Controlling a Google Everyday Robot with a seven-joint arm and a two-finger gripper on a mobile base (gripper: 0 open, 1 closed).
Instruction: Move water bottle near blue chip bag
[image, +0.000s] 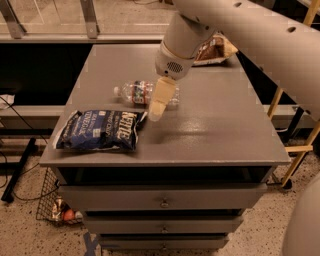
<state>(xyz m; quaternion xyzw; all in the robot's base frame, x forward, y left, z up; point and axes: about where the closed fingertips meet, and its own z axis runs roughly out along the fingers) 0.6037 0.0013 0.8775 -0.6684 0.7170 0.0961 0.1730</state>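
The water bottle (136, 92) lies on its side on the grey table top (215, 130), white cap pointing left. The blue chip bag (100, 131) lies flat at the front left of the table, just in front of and left of the bottle, with a small gap between them. My gripper (156, 112) hangs from the arm, pointing down and left. It covers the bottle's right end in this view, and its tip is close to the bag's right edge. I cannot tell whether it touches the bottle.
A brown-and-cream chip bag (212, 50) lies at the back right of the table, partly behind my arm. The table has drawers (164, 202) below. A wire basket (55, 205) stands on the floor at the left, and a yellow wooden frame (300, 145) at the right.
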